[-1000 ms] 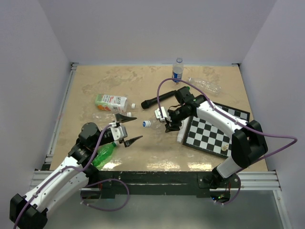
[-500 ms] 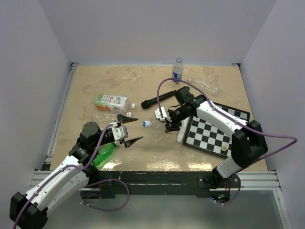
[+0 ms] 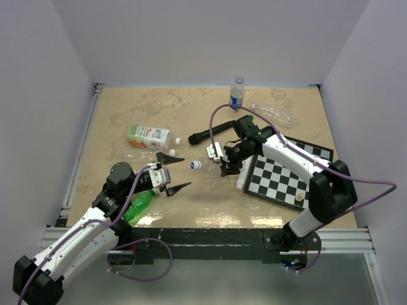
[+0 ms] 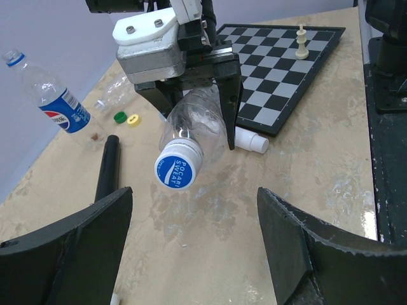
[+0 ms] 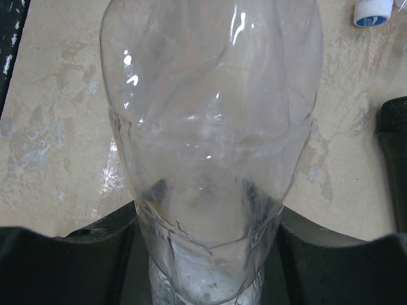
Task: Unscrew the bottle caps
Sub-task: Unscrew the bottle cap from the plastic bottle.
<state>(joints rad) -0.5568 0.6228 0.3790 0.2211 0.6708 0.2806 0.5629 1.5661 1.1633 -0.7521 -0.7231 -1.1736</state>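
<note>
The left arm's jaws are spread wide and empty, and the Pocari Sweat cap (image 4: 179, 170) is found just beyond their tips, centred between them and facing them. Behind it, the clear bottle (image 4: 194, 130) is held level above the table (image 4: 331, 178), long axis along the left approach, clamped in the right arm's jaws.

Clear glossy plastic bottle (image 5: 210, 127); smooth marbled tabletop (image 3: 191, 108)

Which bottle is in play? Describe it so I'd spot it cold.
Find the chessboard on the right. Just left of it, the right gripper clamps a clear crinkled bottle held sideways. It is the only bottle in a grip, and its blue-and-white cap reads Pocari Sweat.
</note>
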